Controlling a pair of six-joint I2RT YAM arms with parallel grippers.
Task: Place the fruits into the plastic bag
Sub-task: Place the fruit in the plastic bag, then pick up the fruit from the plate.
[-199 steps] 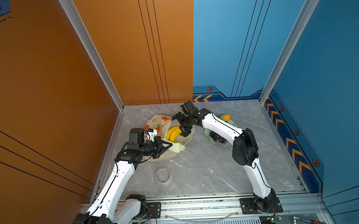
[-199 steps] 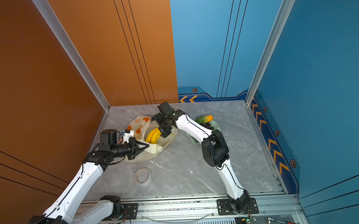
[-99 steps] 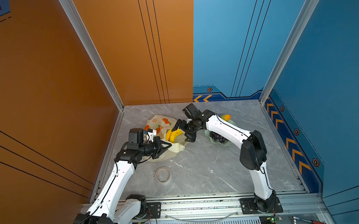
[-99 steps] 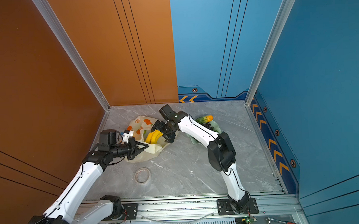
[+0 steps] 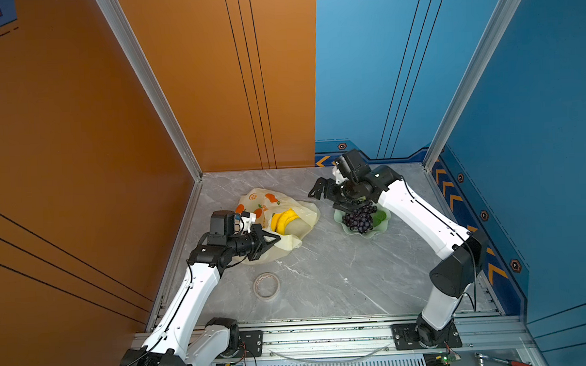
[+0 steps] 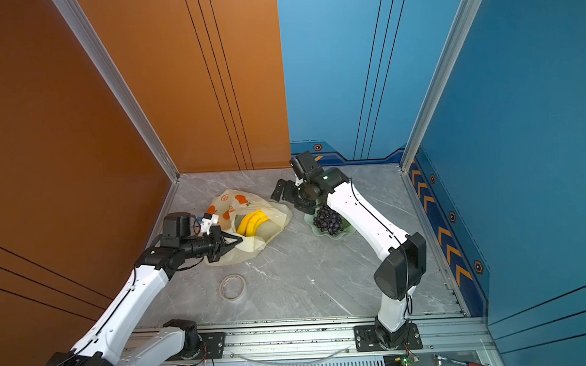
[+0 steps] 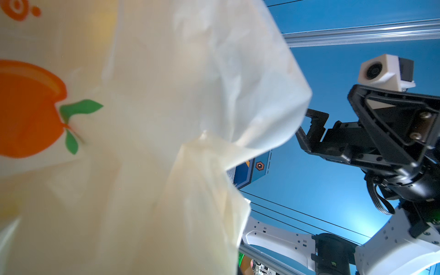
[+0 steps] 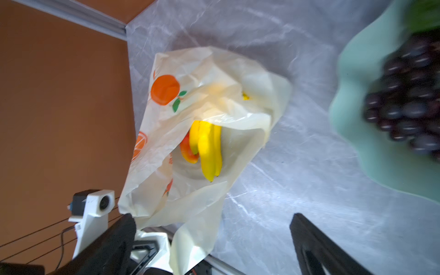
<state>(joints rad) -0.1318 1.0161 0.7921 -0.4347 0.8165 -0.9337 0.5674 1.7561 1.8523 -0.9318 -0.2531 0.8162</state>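
a: in a top view, where's the plastic bag [image 5: 308, 212]?
b: lying near the orange wall, its mouth turned toward the dish [image 5: 365, 235]. the left gripper [image 5: 275, 238] is pinched together on the bag's near edge. i'd judge that's to hold the mouth up.
a: and the fruit?
b: the banana bunch [image 5: 283, 220] is inside. the grapes [image 5: 359, 218] sit on the dish, with the right gripper [image 5: 331, 198] spread wide just beside them, empty.
a: left wrist view?
b: bag film covers more than half of it, close to the lens. the clamp itself is hidden there.
a: right wrist?
b: a mango [image 8: 189, 152] lies beside the bananas, inside the bag. both fingers [image 8: 316, 240] are well apart. the grapes look like the next pick.
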